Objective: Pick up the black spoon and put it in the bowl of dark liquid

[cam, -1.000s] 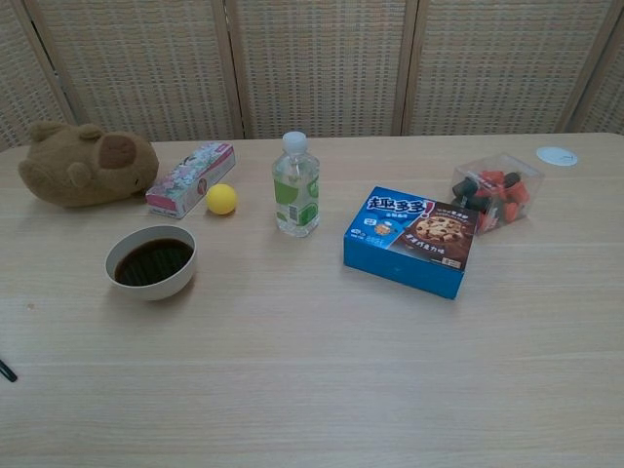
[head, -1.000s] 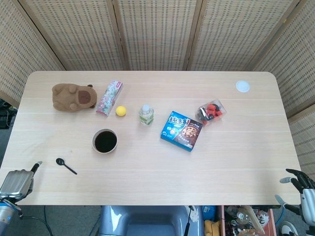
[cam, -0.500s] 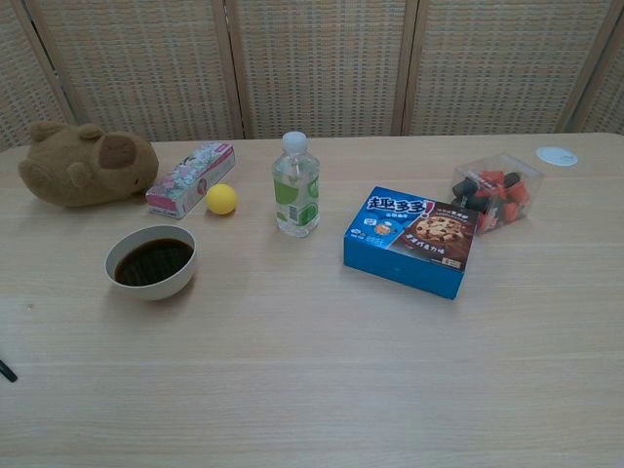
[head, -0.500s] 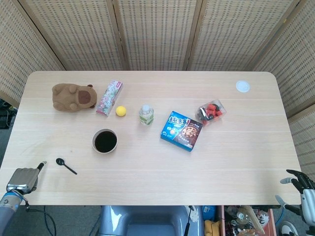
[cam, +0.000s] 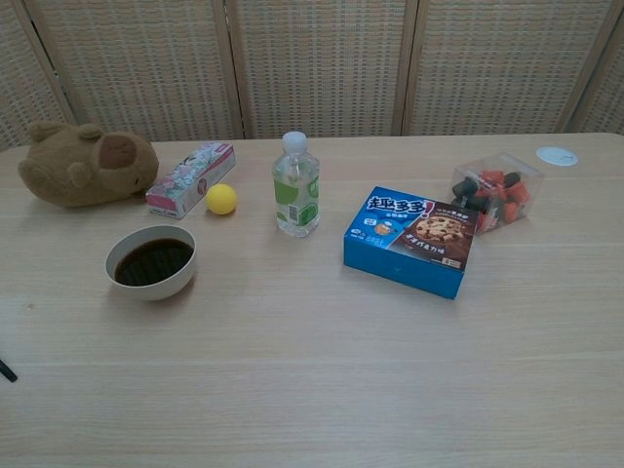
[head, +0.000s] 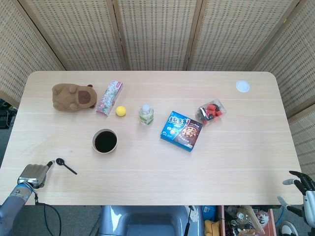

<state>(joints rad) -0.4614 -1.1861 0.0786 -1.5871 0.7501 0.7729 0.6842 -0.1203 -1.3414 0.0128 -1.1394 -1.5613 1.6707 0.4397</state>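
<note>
Head view: spoon (head: 65, 165) flat on table (head: 236, 157), near bowl (head: 105, 141), ungrasped. Left hand (head: 33, 174) just beside spoon, fingers (head: 48, 164) curled, empty. Right hand (head: 301, 184) off table edge, fingers spread.
Chest view: bowl (cam: 151, 261) without spoon; pickup, placing remain.

The blue cookie box (cam: 412, 240) is displaying large white Chinese characters reading 趣多多; its smaller print is staying illegible
</note>
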